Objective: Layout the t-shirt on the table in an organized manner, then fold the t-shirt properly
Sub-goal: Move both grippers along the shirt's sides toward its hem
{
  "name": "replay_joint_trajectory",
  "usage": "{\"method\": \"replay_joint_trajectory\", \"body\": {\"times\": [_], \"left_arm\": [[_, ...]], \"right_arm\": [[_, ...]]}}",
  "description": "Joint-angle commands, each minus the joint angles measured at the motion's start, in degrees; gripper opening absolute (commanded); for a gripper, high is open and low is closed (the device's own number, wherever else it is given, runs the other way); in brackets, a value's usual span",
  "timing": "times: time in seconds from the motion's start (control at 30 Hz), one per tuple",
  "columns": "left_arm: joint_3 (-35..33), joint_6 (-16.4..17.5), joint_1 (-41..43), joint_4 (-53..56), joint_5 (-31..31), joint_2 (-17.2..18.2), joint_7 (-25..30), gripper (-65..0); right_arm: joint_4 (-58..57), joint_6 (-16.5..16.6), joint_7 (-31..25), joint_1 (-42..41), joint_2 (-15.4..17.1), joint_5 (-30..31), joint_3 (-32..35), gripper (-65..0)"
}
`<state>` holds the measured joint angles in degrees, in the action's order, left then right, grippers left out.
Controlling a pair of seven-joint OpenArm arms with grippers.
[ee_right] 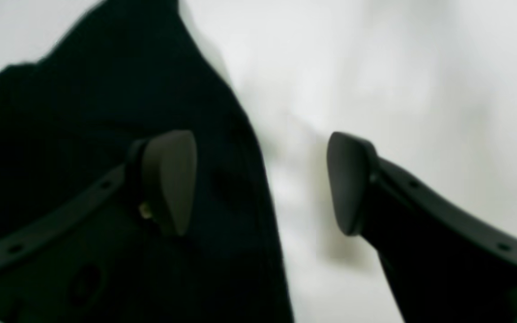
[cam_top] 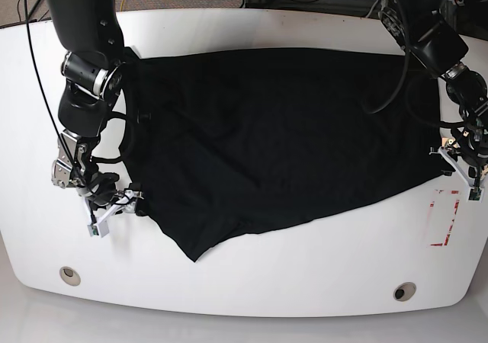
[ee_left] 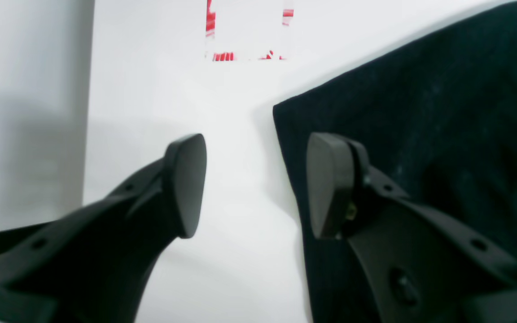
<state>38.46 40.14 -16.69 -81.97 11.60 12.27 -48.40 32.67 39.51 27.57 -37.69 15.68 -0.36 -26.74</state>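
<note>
The black t-shirt lies spread over most of the white table, with a pointed flap reaching toward the front left. My left gripper is open at the shirt's right edge. One of its fingers is over the cloth and the other is over bare table. My right gripper is open at the shirt's left edge. It straddles the hem, one finger over the dark fabric and one over the table. Neither gripper holds anything.
A red-outlined rectangle mark sits on the table just in front of my left gripper. Two round grommet holes lie near the front edge. Cables hang behind the table's far edge.
</note>
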Motion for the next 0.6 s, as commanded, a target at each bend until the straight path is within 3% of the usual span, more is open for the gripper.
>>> {"method": "replay_joint_trajectory", "body": {"times": [0.0, 0.4, 0.57], "left_arm": [[0.0, -0.1, -1.0, -0.9, -0.4, 1.0, 0.9, -31.7], [0.1, -0.1, -0.9, -1.0, -0.4, 1.1, 0.9, -31.7], [0.1, -0.1, -0.1, -1.1, -0.4, 1.1, 0.9, -31.7]], "right_arm": [[-0.7, 0.5, -2.3, -1.9, 0.3, 0.4, -0.1, -22.0], [-1.2, 0.5, -2.6, 1.1, -0.9, 0.5, -0.2, -22.0], [-1.2, 0.5, -2.6, 1.2, -3.0, 0.2, -0.1, -22.0]]}}
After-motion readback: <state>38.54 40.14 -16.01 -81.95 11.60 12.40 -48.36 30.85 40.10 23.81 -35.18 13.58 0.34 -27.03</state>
